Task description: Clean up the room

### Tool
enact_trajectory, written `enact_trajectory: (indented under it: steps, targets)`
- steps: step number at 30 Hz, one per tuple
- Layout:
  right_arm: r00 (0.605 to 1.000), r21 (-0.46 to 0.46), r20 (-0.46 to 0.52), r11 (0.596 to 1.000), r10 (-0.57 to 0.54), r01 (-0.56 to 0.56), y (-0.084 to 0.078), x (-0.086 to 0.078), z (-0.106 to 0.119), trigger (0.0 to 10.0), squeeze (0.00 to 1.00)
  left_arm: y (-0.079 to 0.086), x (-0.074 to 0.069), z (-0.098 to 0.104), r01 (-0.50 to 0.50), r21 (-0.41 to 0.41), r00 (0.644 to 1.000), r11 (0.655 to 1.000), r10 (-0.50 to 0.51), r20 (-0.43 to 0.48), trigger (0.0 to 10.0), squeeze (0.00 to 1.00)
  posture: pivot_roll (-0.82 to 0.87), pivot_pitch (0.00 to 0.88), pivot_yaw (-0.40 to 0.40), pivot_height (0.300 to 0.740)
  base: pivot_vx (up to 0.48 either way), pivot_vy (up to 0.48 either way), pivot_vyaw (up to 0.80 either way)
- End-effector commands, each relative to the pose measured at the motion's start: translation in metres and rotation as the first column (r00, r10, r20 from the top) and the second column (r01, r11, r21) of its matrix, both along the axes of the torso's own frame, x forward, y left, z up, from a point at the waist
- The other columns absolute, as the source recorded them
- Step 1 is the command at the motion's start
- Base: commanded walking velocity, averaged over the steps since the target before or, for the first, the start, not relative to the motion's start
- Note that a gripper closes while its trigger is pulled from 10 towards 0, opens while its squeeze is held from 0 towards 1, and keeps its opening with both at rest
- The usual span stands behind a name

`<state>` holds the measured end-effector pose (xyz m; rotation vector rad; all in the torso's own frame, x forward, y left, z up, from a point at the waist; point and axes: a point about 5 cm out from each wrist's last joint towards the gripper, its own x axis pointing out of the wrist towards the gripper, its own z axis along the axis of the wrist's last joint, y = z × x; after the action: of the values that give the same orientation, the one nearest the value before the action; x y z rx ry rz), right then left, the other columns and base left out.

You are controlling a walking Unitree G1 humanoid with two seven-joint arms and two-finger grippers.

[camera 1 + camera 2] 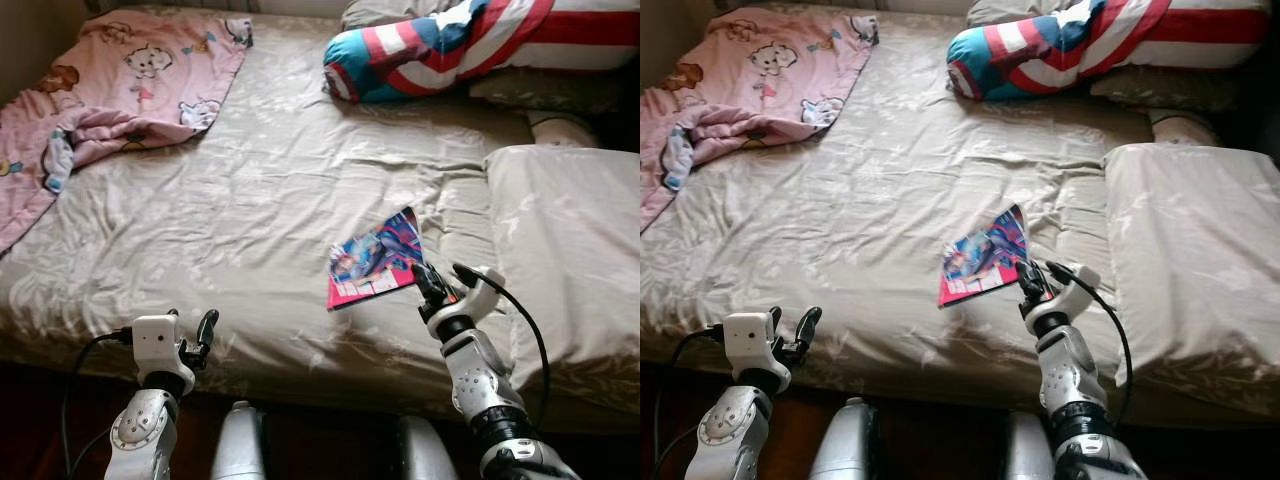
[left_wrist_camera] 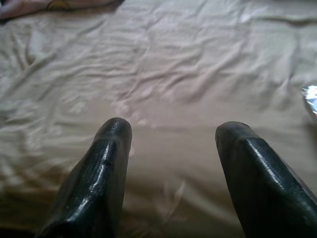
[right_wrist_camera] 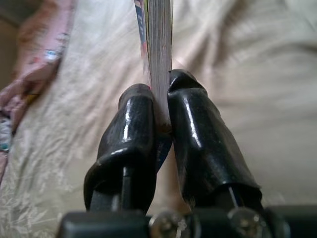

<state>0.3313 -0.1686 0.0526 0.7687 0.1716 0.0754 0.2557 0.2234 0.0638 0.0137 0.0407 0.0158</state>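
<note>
Right gripper (image 1: 425,281) pinches the magazine (image 1: 375,260) by its corner, near the bed's (image 1: 250,200) front edge. Left gripper (image 1: 200,330) hangs spread at that edge.

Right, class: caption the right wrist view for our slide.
Right pincer clamps the thin colourful magazine edge-on above the beige bedsheet.

Striped bolster (image 1: 440,50) (red, white, blue) beside beige pillow (image 1: 565,250).

Glossy paper magazine (image 1: 374,261), wrinkled cloth bedsheet (image 1: 250,190)
</note>
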Motion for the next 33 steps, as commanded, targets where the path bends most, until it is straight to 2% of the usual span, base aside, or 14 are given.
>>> enact_trajectory:
  steps: [1, 3, 7, 9, 13, 15, 19, 26, 33]
  targets:
    - [0.999, 0.038, -0.029, 0.999, -0.034, 0.036, -0.005, -0.003, -0.007, 10.0, 0.00, 0.002, -0.006, -0.001, 0.013, 0.024, 1.000, 1.000, -0.013, -0.024, 10.0, 0.00, 0.16, 0.281, 0.035, 0.636, 0.000, 0.000, 0.00]
    - [0.996, 0.060, -0.081, 0.997, -0.048, 0.053, -0.007, -0.007, -0.016, 10.0, 0.00, 0.004, -0.010, 0.001, 0.023, 0.036, 0.999, 0.999, -0.022, -0.029, 10.0, 0.00, 0.18, 0.295, 0.047, 0.636, 0.000, 0.000, 0.00]
    - [0.990, 0.096, -0.124, 0.993, -0.063, 0.075, -0.009, -0.011, -0.024, 10.0, 0.00, 0.006, -0.014, 0.003, 0.032, 0.048, 0.999, 0.998, -0.030, -0.035, 10.0, 0.00, 0.20, 0.313, 0.058, 0.636, 0.000, 0.000, 0.00]
    - [0.978, 0.083, -0.187, 0.990, -0.094, 0.111, -0.012, -0.019, -0.035, 10.0, 0.00, 0.010, -0.022, 0.006, 0.033, 0.059, 0.998, 0.998, -0.030, -0.046, 10.0, 0.00, 0.22, 0.334, 0.072, 0.636, 0.000, 0.000, 0.00]
    - [0.971, 0.039, -0.211, 0.992, -0.112, 0.123, -0.017, -0.022, -0.039, 10.0, 0.00, 0.011, -0.028, 0.005, 0.034, 0.064, 0.998, 0.997, -0.030, -0.061, 10.0, 0.00, 0.22, 0.352, 0.079, 0.636, 0.000, 0.000, 0.00]
    - [0.963, -0.003, -0.231, 0.989, -0.141, 0.145, -0.025, -0.024, -0.041, 10.0, 0.00, 0.011, -0.032, 0.005, 0.036, 0.065, 0.997, 0.997, -0.032, -0.075, 10.0, 0.00, 0.22, 0.364, 0.082, 0.636, 0.000, 0.000, 0.00]
    - [0.936, -0.005, -0.264, 0.971, -0.231, 0.238, -0.039, -0.027, -0.042, 10.0, 0.00, 0.010, -0.039, 0.004, 0.041, 0.063, 0.995, 0.997, -0.035, -0.097, 10.0, 0.00, 0.22, 0.390, 0.086, 0.636, 0.000, 0.000, 0.00]
    - [0.910, -0.010, -0.292, 0.952, -0.295, 0.306, -0.047, -0.031, -0.044, 10.0, 0.00, 0.009, -0.045, 0.006, 0.048, 0.065, 0.993, 0.997, -0.040, -0.113, 10.0, 0.00, 0.23, 0.412, 0.091, 0.636, 0.000, 0.000, 0.00]
    - [0.901, -0.008, -0.309, 0.948, -0.304, 0.317, -0.046, -0.034, -0.048, 10.0, 0.00, 0.012, -0.049, 0.007, 0.042, 0.072, 0.991, 0.997, -0.033, -0.129, 10.0, 0.00, 0.23, 0.421, 0.092, 0.636, 0.000, 0.000, 0.00]
